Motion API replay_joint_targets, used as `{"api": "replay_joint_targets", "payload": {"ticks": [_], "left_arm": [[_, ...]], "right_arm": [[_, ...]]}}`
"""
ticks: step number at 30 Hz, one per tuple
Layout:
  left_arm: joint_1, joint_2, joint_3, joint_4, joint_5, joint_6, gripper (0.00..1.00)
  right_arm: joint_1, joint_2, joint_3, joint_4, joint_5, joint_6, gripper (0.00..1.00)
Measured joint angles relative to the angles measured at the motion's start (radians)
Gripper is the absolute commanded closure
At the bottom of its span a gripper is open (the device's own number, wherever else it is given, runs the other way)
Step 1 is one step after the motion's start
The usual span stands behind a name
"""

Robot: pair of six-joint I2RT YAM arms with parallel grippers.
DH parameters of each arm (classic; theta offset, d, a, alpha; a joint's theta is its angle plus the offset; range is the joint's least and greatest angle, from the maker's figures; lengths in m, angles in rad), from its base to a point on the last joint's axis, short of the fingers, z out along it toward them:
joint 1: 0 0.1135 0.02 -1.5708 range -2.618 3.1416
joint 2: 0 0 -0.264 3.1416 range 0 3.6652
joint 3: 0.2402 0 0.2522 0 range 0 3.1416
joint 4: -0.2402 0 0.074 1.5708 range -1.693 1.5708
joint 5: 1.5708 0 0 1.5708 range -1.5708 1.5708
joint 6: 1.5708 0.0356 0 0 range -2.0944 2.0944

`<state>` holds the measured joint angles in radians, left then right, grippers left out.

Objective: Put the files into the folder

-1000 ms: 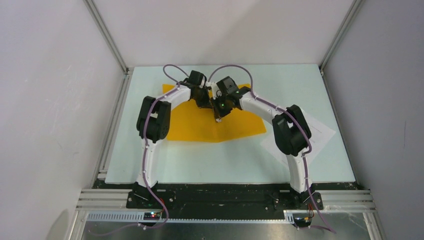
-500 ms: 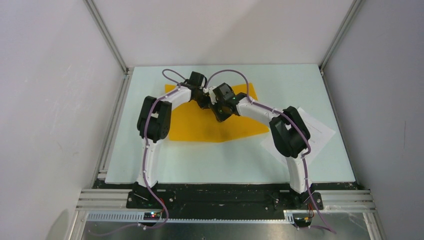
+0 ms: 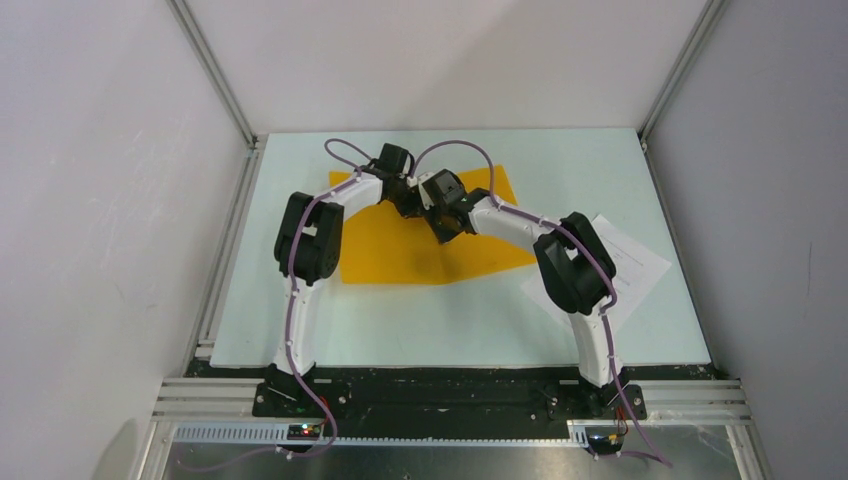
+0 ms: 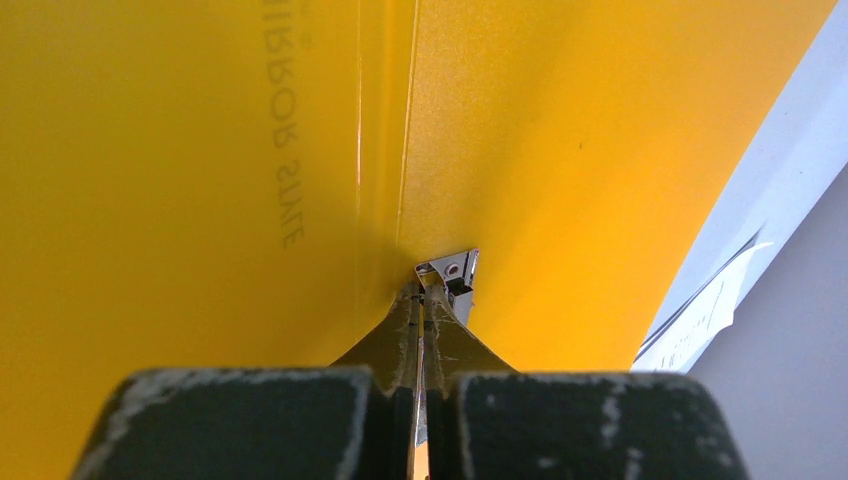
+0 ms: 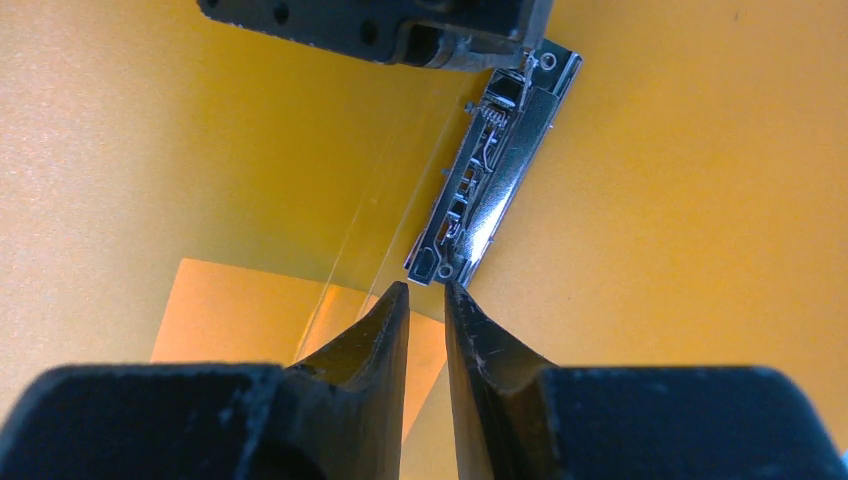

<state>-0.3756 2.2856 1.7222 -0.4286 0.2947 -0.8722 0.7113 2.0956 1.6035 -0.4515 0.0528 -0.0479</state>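
**Files sit off to the right, both claws parked over the folder**

The flat orange-yellow card folder point(image 3: 400, 255) is laid across the far-middle of the pale tabletop point(image 3: 450, 330). Its long axis runs roughly left to right with a slight tilt. The thin white printed paper files point(image 3: 640, 262) are found toward the tabletop's right edge, just past the folder's right end and skewed on a diagonal.

That's the relation everything probably hinges on. The files lie to the right of both claws and nearer the front edge, so the right arm is clearly the better placed one for the fetch.

The right claw point(image 5: 427, 292) is spread only a little, a narrow gap with nothing in it. Its tips are held just short of the lower end of a shiny metal clip point(image 5: 495, 170) fixed along the folder's crease.

The left claw point(image 4: 421, 292) is pressed tight together right at the clip's other end. A sliver of yellow can be seen between the fingers, but whether card is actually pinched can't be told.

Hard to make out:
- A good chunk of the files is covered by the right arm's black elbow point(image 3: 570, 270), so the sheets can't be counted.
- How far the folder is opened isn't clear from above, since both wrists are crowded over it.
- Mirrored lettering is seen showing through the yellow card in the left wrist view, but it's not readable.
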Motion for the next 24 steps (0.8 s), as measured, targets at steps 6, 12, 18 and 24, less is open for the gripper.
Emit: {"api": "replay_joint_targets", "payload": {"ticks": [6, 12, 18, 24], "left_arm": [[0.000, 0.000, 0.000, 0.000, 0.000, 0.000, 1.00], [0.000, 0.000, 0.000, 0.000, 0.000, 0.000, 1.00], [0.000, 0.000, 0.000, 0.000, 0.000, 0.001, 1.00], [0.000, 0.000, 0.000, 0.000, 0.000, 0.001, 1.00]], "right_arm": [[-0.003, 0.005, -0.001, 0.000, 0.003, 0.014, 0.82], [-0.002, 0.007, -0.001, 0.001, -0.018, 0.023, 0.92], [-0.001, 0.024, 0.000, 0.002, -0.026, 0.030, 0.88], [-0.001, 0.037, 0.001, -0.004, -0.027, 0.030, 0.84]]}}
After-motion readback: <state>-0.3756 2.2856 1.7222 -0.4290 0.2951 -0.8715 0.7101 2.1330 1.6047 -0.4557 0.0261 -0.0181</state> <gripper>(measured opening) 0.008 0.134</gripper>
